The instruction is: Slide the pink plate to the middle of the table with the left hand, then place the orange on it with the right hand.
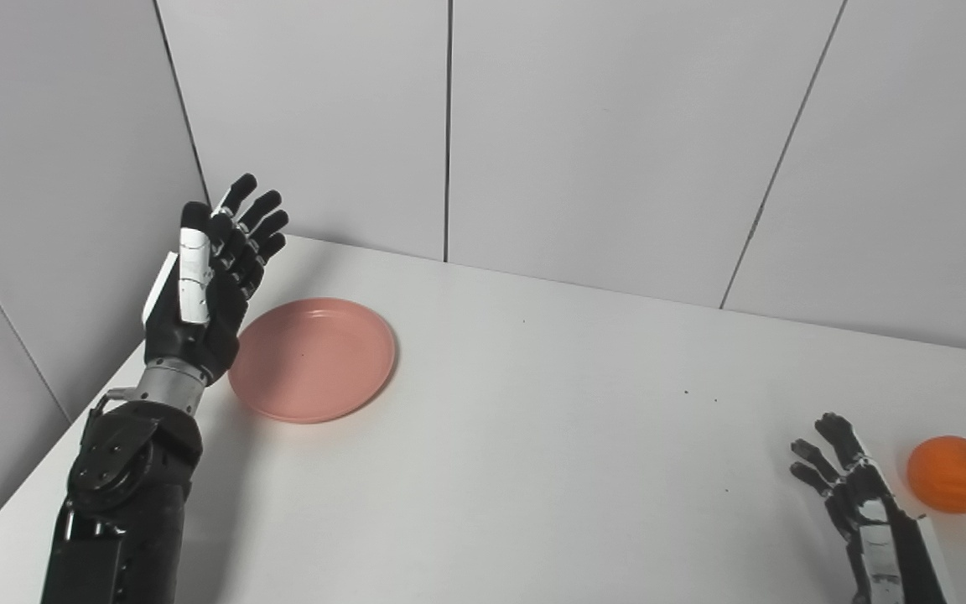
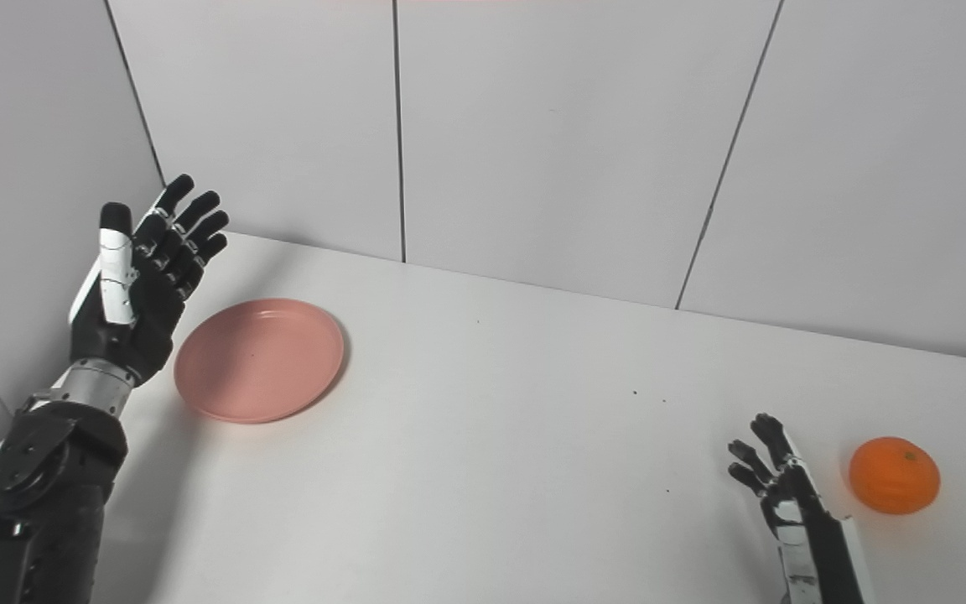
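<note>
The pink plate (image 1: 312,358) lies flat on the white table (image 1: 533,419) at the left, near the back corner. My left hand (image 1: 210,281) is open with fingers spread, raised just left of the plate's rim, palm facing the plate, not touching it. The orange (image 1: 953,474) sits on the table at the far right. My right hand (image 1: 848,491) is open and empty, low at the front right, a little left of the orange and apart from it.
Grey wall panels (image 1: 617,143) close off the back and the left side of the table. The table's left edge (image 1: 38,478) runs diagonally beside my left forearm.
</note>
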